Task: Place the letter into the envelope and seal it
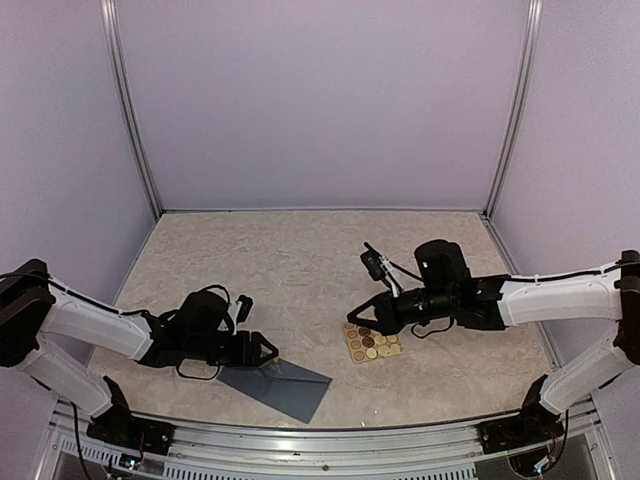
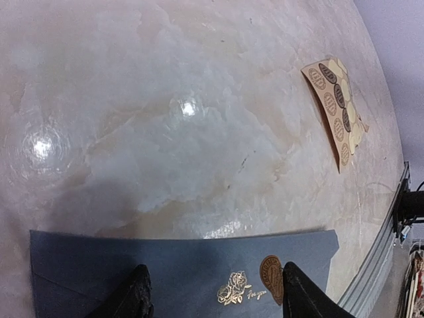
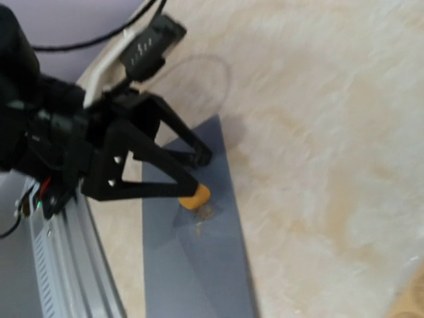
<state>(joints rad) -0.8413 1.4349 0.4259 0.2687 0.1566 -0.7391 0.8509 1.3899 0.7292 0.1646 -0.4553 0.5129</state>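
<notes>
Overhead, I see the envelope (image 1: 290,388), a flat slate-grey paper rectangle, lying at the near edge of the table (image 1: 300,250), left of centre. My left gripper (image 1: 268,350) sits over its far edge, jaws spread and holding nothing. My right gripper (image 1: 352,315) is pinched closed at the far left corner of the sticker sheet (image 1: 372,342), a small tan card of round dots. The left wrist gives me the glossy marbled tabletop, plus a gold rose print (image 2: 232,289) and a round brown sticker (image 2: 270,278) on the envelope between my fingers (image 2: 136,295). The right wrist shows the triangular flap creases, with one left fingertip just beside that sticker.
</notes>
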